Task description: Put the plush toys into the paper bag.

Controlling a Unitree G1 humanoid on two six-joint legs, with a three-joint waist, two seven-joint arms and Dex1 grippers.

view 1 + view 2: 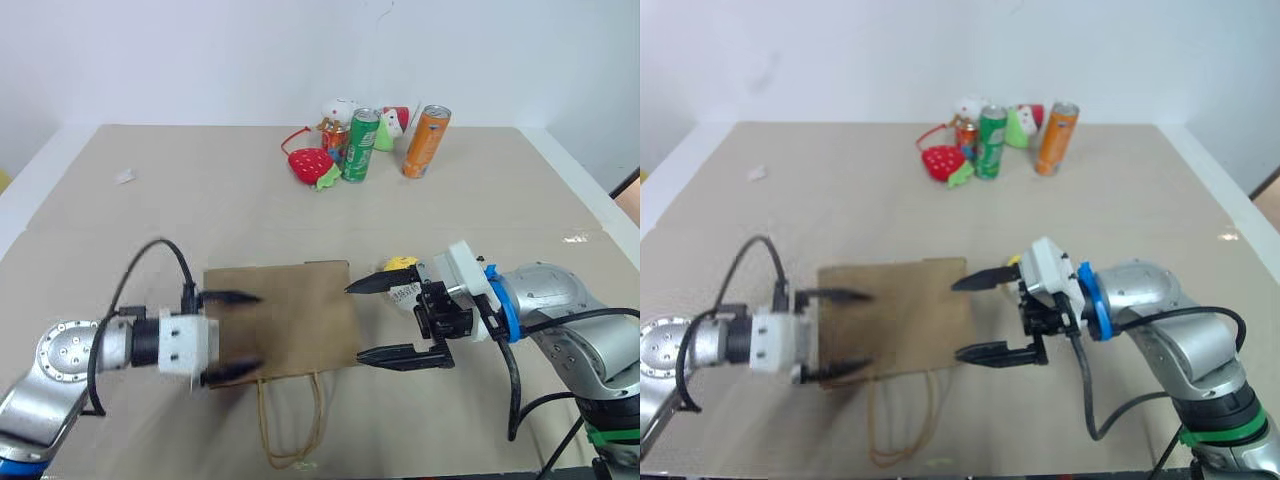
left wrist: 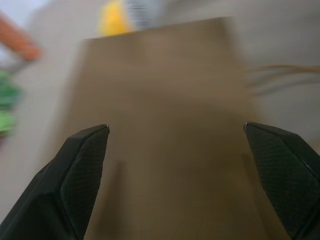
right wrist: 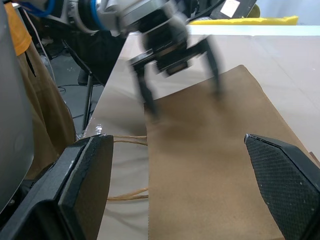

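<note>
Tan tabletop [image 1: 180, 200] carries the paper bag [image 1: 285, 315] lying flat, flanked by the left gripper [image 1: 232, 336] and right gripper [image 1: 385, 318], both spread wide, probably to open it, with the yellow-topped toy [image 1: 402, 266] just beside.

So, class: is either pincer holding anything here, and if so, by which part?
Nothing is held. The left pincer and right pincer are both open, facing each other over the flat bag.
</note>
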